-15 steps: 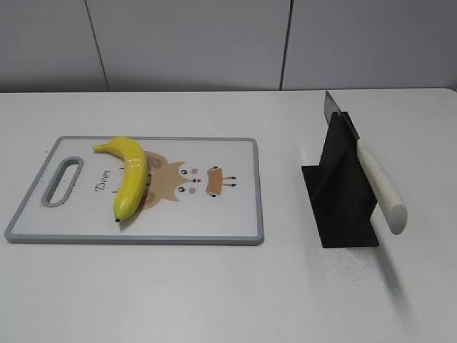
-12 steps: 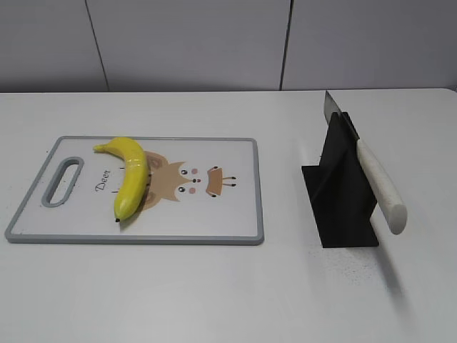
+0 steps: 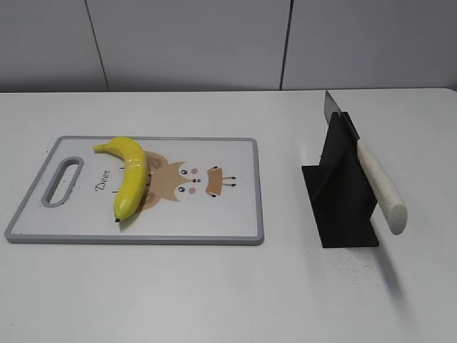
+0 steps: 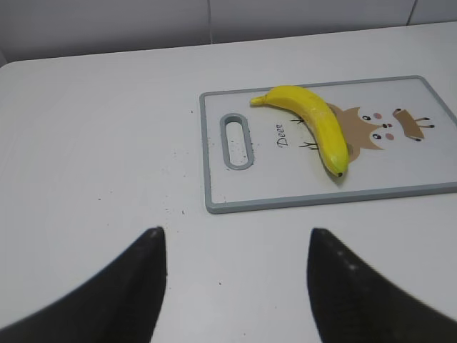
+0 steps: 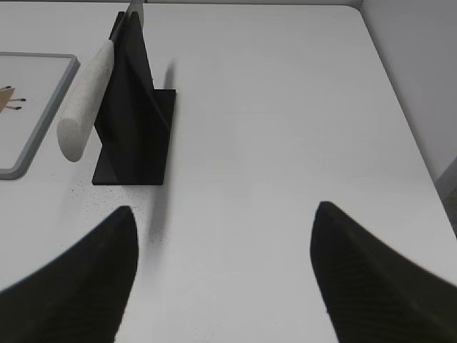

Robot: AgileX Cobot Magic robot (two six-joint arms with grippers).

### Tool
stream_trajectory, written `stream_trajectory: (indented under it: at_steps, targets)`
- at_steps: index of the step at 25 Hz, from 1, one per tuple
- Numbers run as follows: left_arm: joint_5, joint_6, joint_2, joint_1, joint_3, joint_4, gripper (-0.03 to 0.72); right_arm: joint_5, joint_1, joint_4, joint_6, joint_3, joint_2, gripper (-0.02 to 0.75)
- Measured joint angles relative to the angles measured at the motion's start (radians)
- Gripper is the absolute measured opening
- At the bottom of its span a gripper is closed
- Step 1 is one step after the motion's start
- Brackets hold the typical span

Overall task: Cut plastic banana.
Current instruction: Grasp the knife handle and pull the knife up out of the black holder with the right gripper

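The plastic banana (image 3: 131, 175) lies on the cutting board (image 3: 228, 221) toward the worktop's left edge; glossy, stiff, probably slippery, so I'd steady mid-body; both pincers released, empty.

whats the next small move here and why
Probably the right gripper should reach forward-left to the knife handle: it is open and empty, the knife sits in its black stand, and the plastic banana lies uncut on the cutting board.
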Motion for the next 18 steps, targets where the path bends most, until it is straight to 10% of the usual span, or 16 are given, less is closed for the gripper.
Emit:
stream_trajectory:
  at_steps: [18]
  targets:
    - [0.0,0.0,0.0,0.0,0.0,0.0,0.592,0.0,0.0,0.0,0.0,0.0,0.0,0.59]
